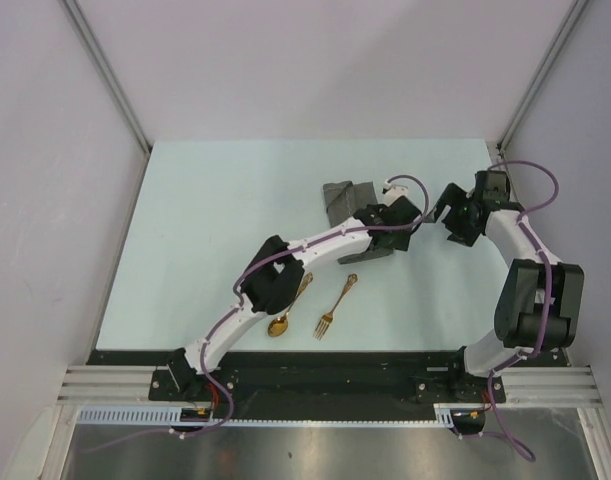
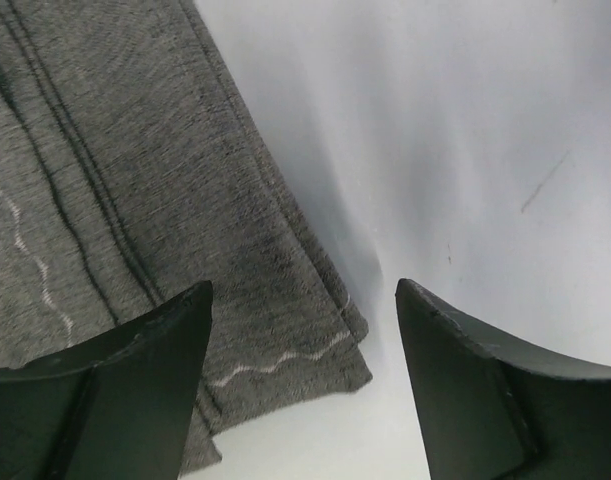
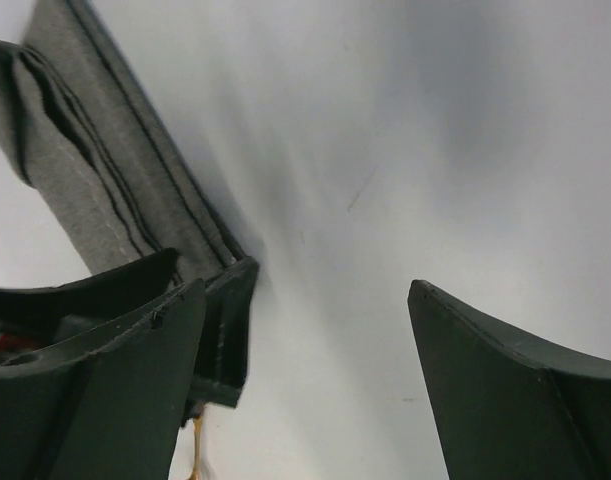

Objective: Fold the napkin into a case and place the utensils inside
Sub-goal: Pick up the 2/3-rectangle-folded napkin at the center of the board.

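Observation:
The napkin (image 1: 345, 197) is a dark grey cloth folded into a narrow strip near the table's middle. In the left wrist view the napkin (image 2: 135, 200) fills the left side, with layered edges and a corner between my fingers. My left gripper (image 1: 373, 235) (image 2: 303, 290) is open, low over the strip's near end. My right gripper (image 1: 443, 215) (image 3: 305, 290) is open and empty over bare table just right of it. The right wrist view shows the napkin (image 3: 95, 170) at the left. The gold spoon (image 1: 285, 310) and gold fork (image 1: 335, 308) lie side by side nearer the front, apart from the cloth.
The pale table (image 1: 215, 200) is walled by white panels at the back and both sides. A black rail (image 1: 315, 362) runs along the front edge. The left arm's black finger (image 3: 225, 320) shows beside my right gripper's left finger.

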Available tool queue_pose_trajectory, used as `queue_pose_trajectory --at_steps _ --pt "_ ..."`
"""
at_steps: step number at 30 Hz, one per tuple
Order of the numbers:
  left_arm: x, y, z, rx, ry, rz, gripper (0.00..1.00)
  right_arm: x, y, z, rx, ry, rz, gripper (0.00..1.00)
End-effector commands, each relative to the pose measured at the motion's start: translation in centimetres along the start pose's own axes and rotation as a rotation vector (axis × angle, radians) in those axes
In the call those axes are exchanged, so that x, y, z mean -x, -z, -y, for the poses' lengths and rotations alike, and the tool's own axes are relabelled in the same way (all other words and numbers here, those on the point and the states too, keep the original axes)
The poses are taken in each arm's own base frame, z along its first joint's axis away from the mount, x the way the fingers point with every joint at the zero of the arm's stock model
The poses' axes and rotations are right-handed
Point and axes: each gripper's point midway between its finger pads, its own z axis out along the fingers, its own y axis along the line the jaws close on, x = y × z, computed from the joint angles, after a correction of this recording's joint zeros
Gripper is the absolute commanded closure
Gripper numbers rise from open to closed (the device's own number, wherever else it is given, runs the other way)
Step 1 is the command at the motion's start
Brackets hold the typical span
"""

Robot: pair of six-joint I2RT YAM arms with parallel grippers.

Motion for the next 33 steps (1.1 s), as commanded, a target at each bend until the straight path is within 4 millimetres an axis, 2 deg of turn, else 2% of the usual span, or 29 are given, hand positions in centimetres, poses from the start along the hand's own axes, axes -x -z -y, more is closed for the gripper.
queue_pose_trajectory --at_steps 1,5,7,8,10,11,13,14,15,16,17,18,19,20,21,22,27,28,33 --pt "1.0 -0.5 1.0 -0.011 -0.026 0.042 0.23 2.4 1.7 -2.2 0.095 0.045 0.11 0.12" --pt "0.6 -0.9 1.3 -0.029 -0.038 0.032 0.31 2.5 1.1 -3.2 0.138 0.051 0.098 0.1" --pt "0.3 -1.1 1.1 -0.034 -0.051 0.021 0.4 2.6 0.7 -3.9 0.163 0.06 0.088 0.1" --pt "0.1 -1.0 1.4 -0.057 -0.053 0.007 0.5 2.3 -0.1 -4.0 0.172 0.058 0.065 0.1" --pt "0.1 -0.9 1.3 -0.078 -0.051 -0.006 0.61 2.4 -0.7 -4.7 0.214 0.061 0.05 0.08" --pt "0.1 -0.9 1.2 -0.102 -0.045 -0.018 0.71 2.1 -1.1 -5.0 0.238 0.058 0.031 0.08" --pt "-0.1 -0.6 0.9 -0.121 -0.041 -0.035 0.78 1.9 -2.5 -5.3 0.261 0.057 0.0 0.07" --pt "0.9 0.3 0.7 -0.136 -0.029 -0.028 0.86 1.6 -2.9 -5.8 0.296 0.058 -0.021 0.07" --pt "1.6 1.0 1.1 -0.176 -0.019 -0.02 0.89 1.0 -4.0 -6.0 0.309 0.058 -0.049 0.07" --pt "0.3 1.0 0.4 -0.182 -0.028 -0.051 0.91 0.9 -4.4 -6.5 0.331 0.062 -0.055 0.06" --pt "2.2 2.9 0.4 -0.221 -0.005 -0.019 0.96 0.9 -4.6 -7.5 0.37 0.068 -0.067 0.05" --pt "2.7 3.6 1.1 -0.29 0.008 -0.011 0.98 0.0 -5.7 -7.7 0.371 0.062 -0.104 0.05" --pt "1.4 3.4 0.4 -0.297 0.023 -0.048 1.0 0.2 -6.1 -8.2 0.388 0.051 -0.101 0.05" --pt "2.0 3.9 -0.2 -0.312 0.046 -0.045 1.0 0.0 -6.3 -8.9 0.415 0.043 -0.115 0.05" --pt "2.7 5.1 0.2 -0.364 0.06 -0.042 1.0 -0.3 -6.7 -9.5 0.43 0.042 -0.121 0.05" --pt "2.1 5.1 -0.4 -0.366 0.068 -0.063 1.0 -0.2 -7.4 -9.8 0.442 0.036 -0.12 0.05" --pt "2.5 6.1 -1.6 -0.407 0.106 -0.081 1.0 -0.8 -9.1 -11.3 0.469 -0.045 -0.172 0.05" --pt "2.0 6.2 -1.7 -0.422 0.106 -0.096 1.0 -1.9 -9.3 -12.3 0.481 -0.031 -0.191 0.05" --pt "2.6 6.9 -2.2 -0.439 0.123 -0.094 1.0 -3.2 -10.5 -13.0 0.489 -0.065 -0.201 0.07"
